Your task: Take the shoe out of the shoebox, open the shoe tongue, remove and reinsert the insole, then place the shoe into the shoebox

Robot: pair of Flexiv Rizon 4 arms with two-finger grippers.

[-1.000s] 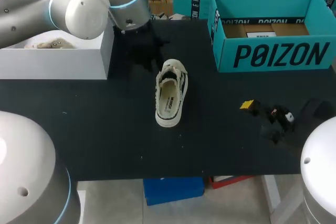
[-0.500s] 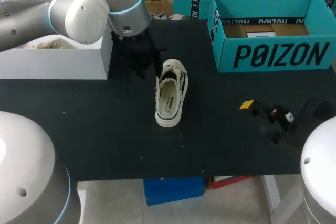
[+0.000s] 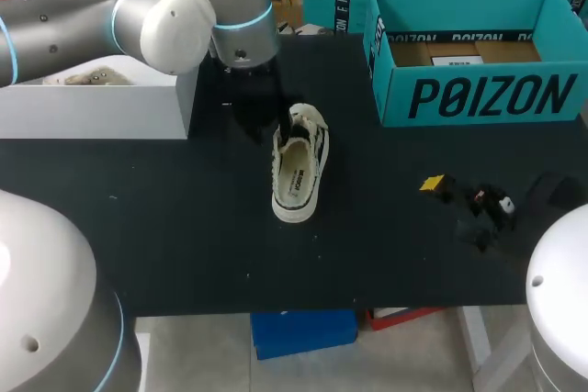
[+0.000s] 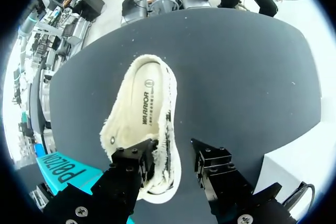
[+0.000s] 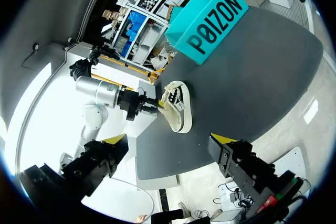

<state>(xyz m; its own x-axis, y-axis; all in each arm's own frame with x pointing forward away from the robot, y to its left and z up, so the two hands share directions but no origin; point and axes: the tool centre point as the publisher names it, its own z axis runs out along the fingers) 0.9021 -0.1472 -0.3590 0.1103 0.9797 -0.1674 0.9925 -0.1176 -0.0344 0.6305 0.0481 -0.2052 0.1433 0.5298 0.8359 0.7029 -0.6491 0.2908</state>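
The left arm [image 3: 138,6] is being held stretched in from the left side, with its wrist [image 3: 241,39] turned downward. The left gripper [image 4: 173,161] is being pointed straight down, its dark fingers [image 4: 131,161] parted. The right arm [image 3: 560,300] is being held low at the right, and the right gripper [image 5: 168,142] is being held well apart from the left one, its yellow-tipped fingers [image 5: 224,141] spread wide.

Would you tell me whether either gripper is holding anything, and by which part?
Nothing is held. The left gripper stands open over the toe end of the shoe; the right gripper is open and empty.
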